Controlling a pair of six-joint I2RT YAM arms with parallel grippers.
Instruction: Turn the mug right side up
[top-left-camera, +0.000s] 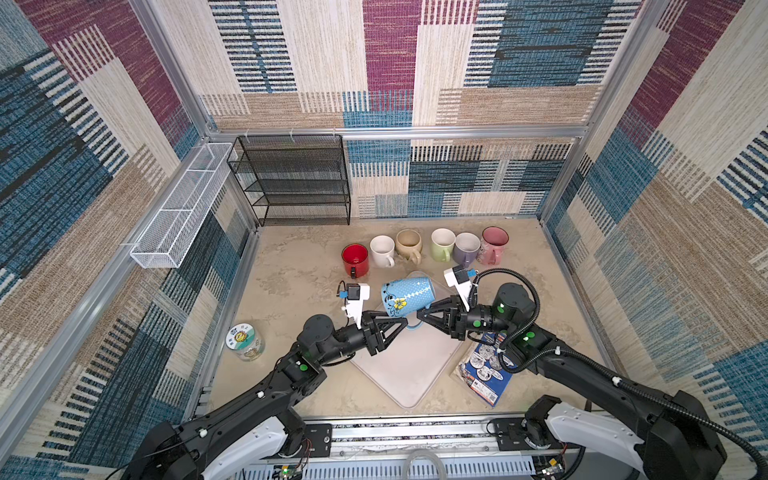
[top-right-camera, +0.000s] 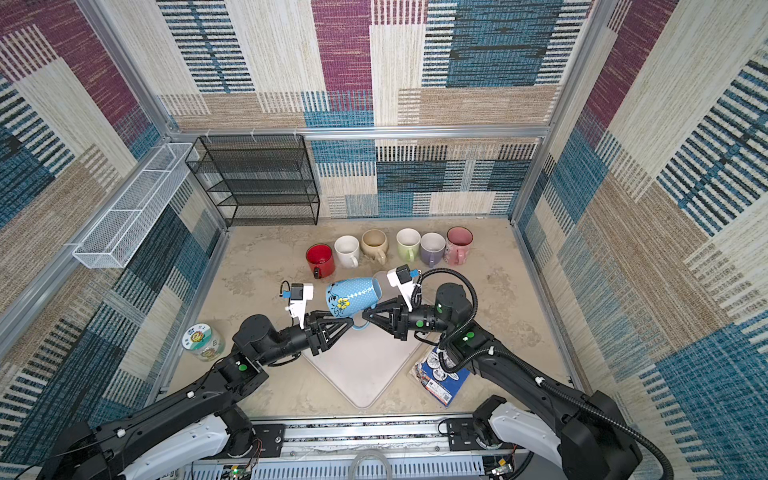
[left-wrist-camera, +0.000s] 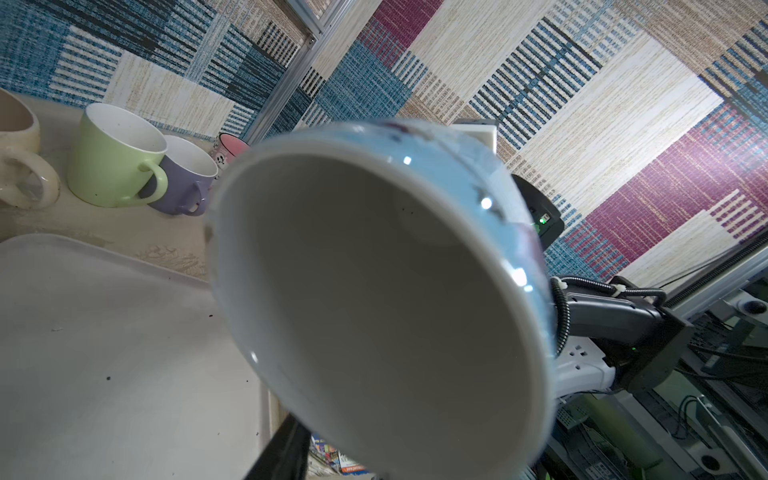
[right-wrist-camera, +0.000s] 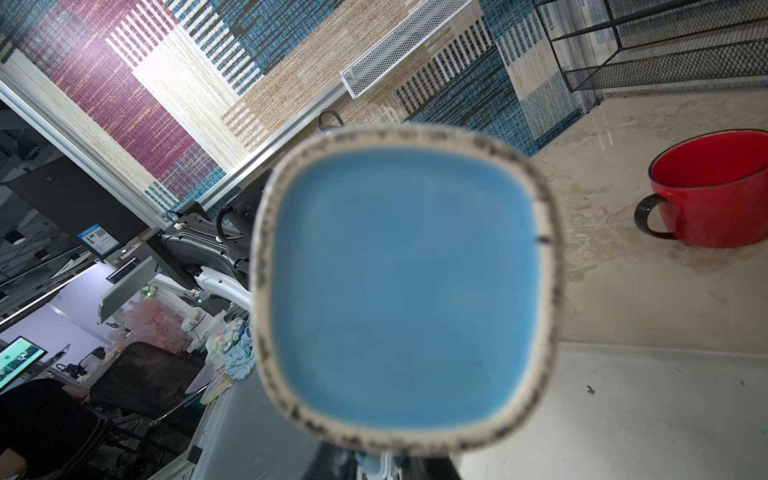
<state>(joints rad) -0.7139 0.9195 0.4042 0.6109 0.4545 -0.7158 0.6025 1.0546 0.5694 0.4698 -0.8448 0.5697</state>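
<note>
In both top views the arms are stretching inward from 6 o'clock. The right gripper (top-left-camera: 420, 314) (top-right-camera: 366, 314) is pinching shut on the handle of the blue mug (top-left-camera: 405, 295) (top-right-camera: 351, 297), which is lying sideways above the tray (top-left-camera: 411, 370), mouth facing 9 o'clock. The left gripper (top-left-camera: 401, 323) is hovering beside the handle, and I cannot tell how far its jaws are open. The left wrist view is showing the blue mug (left-wrist-camera: 374, 291) from its white inside, the right wrist view its blue base (right-wrist-camera: 403, 291)

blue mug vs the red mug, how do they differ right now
Pose: the blue mug is tipped on its side, held by the right hand over the tray; the red mug stands upright on the table. Look: the blue mug is pale blue, dotted, with a yellow flower; the red mug is plain red with a black handle. Both are mugs with a single side handle.
</note>
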